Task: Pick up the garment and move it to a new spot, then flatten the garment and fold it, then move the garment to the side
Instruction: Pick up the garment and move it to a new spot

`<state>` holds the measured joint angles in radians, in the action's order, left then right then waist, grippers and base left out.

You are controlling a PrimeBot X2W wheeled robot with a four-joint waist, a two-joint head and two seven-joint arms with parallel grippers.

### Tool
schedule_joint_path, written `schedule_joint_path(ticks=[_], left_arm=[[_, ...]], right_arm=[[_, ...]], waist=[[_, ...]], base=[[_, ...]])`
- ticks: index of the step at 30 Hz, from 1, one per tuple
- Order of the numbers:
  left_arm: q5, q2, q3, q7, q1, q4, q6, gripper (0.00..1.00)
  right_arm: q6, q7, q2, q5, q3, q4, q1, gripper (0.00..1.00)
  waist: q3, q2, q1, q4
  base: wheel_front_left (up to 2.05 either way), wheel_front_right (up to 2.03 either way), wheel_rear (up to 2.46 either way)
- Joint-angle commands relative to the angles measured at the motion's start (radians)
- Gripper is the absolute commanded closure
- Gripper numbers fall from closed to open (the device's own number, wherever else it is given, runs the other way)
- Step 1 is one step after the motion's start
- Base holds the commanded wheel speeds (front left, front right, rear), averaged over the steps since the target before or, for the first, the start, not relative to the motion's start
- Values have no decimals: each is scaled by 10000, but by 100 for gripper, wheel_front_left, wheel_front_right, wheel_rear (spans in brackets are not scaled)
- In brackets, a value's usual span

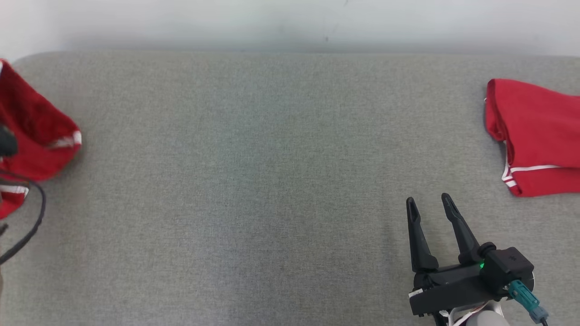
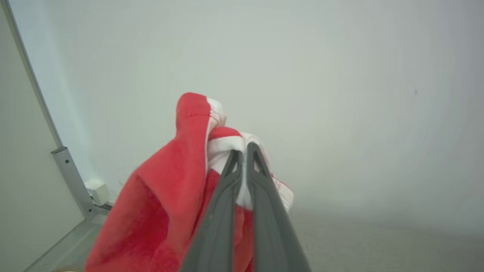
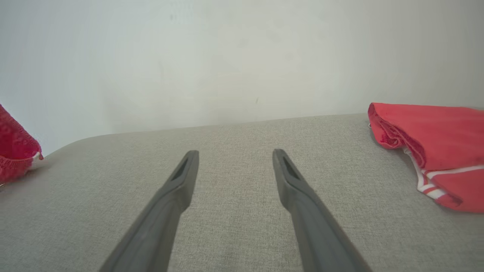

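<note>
Two grippers to report, taken from the near edge of the grey pad [image 1: 253, 181] outward. Nearest me, the right gripper [image 1: 428, 199] hangs above the pad's near right part, its two dark fingers spread wide, holding nothing and touching nothing. Farther in, at the pad's left edge, the left gripper [image 2: 244, 151] has its fingers pressed together on a bunched red garment [image 2: 170, 181] with white trim. The pinch sits on a white-banded hem and the rest trails crumpled alongside the fingers. How much of it rests on the pad I can't tell.

I judge this the first step, the pick-up, with the carry to a new spot not yet done. The next move, as I read it, calls for raising the cloth clear of the pad's left edge and bringing it over the pad's open middle, with a firm pinch so the hem doesn't slip. A black cable [image 1: 38, 213] loops by that same edge, and I'd watch for a snag.

Beyond, on the pad's far right part, a folded red cloth [image 1: 539, 131] lies apart from both grippers. Behind the pad's far edge stands a pale wall [image 1: 290, 22].
</note>
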<state>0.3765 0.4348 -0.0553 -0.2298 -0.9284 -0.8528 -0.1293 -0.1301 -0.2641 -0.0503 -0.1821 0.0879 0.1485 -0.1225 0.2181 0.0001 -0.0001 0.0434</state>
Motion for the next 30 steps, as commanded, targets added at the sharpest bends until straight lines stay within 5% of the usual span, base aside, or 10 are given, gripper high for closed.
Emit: schedule_joint_path(ticks=[1,13,22,30], left_arm=[[113,41,118,14,-167,218,-13,100],[482,-534,1495,1411,-300,4192,52,100],[741,-1938,2549,2165,757,6387,314,100],[1185,-3231,3548,1977,2308,6438,349,100]], right_arm=[[-4,1,-1,-76,13,16,122,0],[-4,1,3,-580,34,63,317,0],[-4,1,-1,-738,-79,97,404,0],[-4,1,3,-710,-77,125,362,0]], waist=[[-133,-1,1,-145],[-274,-1,1,-1168],[-281,-1,1,-1701],[-258,-1,1,-1833]], base=[[0,0,0],[0,0,0],[0,0,0],[0,0,0]])
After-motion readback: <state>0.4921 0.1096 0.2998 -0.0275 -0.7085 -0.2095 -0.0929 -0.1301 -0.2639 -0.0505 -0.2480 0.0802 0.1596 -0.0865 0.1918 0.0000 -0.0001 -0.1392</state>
